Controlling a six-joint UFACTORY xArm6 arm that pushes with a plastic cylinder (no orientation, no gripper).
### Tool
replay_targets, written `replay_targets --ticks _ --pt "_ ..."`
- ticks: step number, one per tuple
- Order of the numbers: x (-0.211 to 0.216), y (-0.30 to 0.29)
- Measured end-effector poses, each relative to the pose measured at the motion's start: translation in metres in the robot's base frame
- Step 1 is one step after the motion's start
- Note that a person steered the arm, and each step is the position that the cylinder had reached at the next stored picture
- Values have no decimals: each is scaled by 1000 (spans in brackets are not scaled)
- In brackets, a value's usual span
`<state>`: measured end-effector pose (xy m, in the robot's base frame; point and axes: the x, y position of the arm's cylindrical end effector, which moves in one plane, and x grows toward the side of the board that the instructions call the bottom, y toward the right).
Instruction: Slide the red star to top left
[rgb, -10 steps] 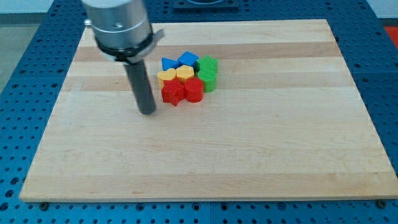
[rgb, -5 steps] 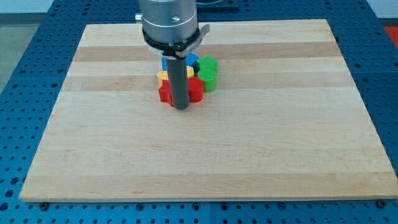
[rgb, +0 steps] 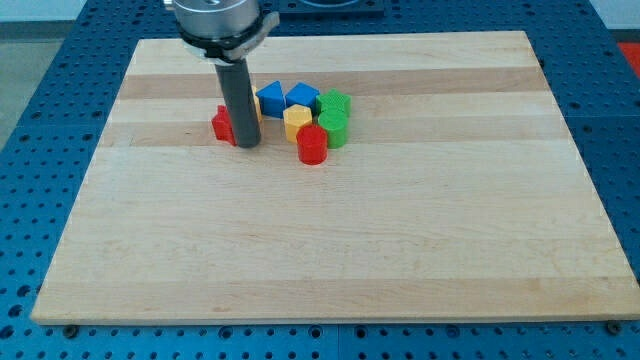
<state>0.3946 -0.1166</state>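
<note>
The red star (rgb: 222, 125) lies on the wooden board (rgb: 330, 240), left of the block cluster and partly hidden behind my rod. My tip (rgb: 247, 144) rests on the board touching the star's right side. Right of the rod are a blue block (rgb: 270, 100), another blue block (rgb: 301, 97), a yellow block (rgb: 297, 120), a red round block (rgb: 313, 145) and two green blocks (rgb: 335, 103) (rgb: 334, 128). A sliver of a second yellow block (rgb: 257, 114) shows just behind the rod.
The board's top left corner (rgb: 145, 50) lies up and left of the star. A blue pegboard surface (rgb: 40, 120) surrounds the board on all sides.
My tip swung right to the cluster, then back left. The red star moved left out of the cluster with it. The red round block stayed.
</note>
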Motion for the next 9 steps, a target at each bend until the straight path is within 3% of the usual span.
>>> replay_targets --ticks 3,6,8,9 --pt "-29 -51" --pt "-98 -88" --pt "-133 -89" --pt "-120 -73"
